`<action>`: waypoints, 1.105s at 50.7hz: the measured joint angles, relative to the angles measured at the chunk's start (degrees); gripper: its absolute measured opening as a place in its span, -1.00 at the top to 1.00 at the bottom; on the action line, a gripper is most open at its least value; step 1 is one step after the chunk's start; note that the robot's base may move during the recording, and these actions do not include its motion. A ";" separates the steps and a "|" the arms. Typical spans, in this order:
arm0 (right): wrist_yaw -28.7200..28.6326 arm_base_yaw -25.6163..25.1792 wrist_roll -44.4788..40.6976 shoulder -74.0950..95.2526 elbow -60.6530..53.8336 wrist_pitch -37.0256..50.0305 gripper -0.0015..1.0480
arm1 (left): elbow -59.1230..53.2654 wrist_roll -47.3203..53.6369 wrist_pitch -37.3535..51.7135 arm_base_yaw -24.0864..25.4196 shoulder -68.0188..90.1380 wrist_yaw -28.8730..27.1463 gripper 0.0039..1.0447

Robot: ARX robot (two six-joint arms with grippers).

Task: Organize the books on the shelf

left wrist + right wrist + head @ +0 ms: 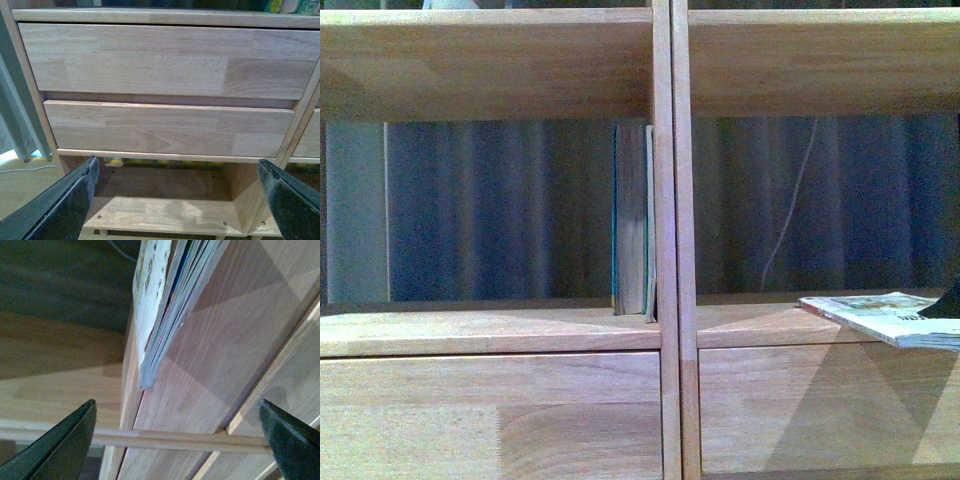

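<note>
Looking straight ahead, I see the shelf with the teal book standing upright against the left face of the central divider. The paperback lies flat to the right of that divider, its near edge hanging past the ledge. I judge the step in hand to be grasping that paperback so it can stand by the teal book. Being floppy, it wants a deep bite on the overhanging edge, one finger squarely above and one below, or the pages will fan and sag. From my left wrist, my left hand is spread wide and empty, facing the drawer fronts and touching nothing. From my right wrist, my right hand is likewise spread wide and holds nothing; the paperback's corner juts over the ledge just ahead of the gap, not yet between the fingers.
</note>
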 joint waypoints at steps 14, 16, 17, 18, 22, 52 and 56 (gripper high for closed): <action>5.25 -0.04 5.88 5.75 7.28 0.87 -0.86 | 0.00 0.00 0.00 0.00 0.00 0.00 -0.86; 5.40 -0.07 6.86 6.14 8.07 0.85 -0.86 | 0.00 0.00 0.00 0.00 0.00 0.00 -0.86; 5.40 -0.07 7.32 6.40 8.59 0.85 -0.86 | 0.00 0.00 0.00 0.00 0.00 0.00 -0.86; 5.35 -0.07 7.80 6.64 9.16 0.76 -0.86 | 0.00 0.00 0.00 0.00 0.00 0.00 -0.86; 5.33 0.00 9.11 7.50 10.84 0.72 -0.86 | 0.00 0.00 0.00 0.00 0.00 0.00 -0.86; 12.52 1.73 12.72 9.03 14.56 -0.42 -0.86 | 0.00 0.00 0.00 0.00 0.00 0.00 -0.86; 12.76 1.20 12.72 9.03 14.23 0.07 -0.86 | 0.00 0.00 0.00 0.00 0.00 0.00 -0.86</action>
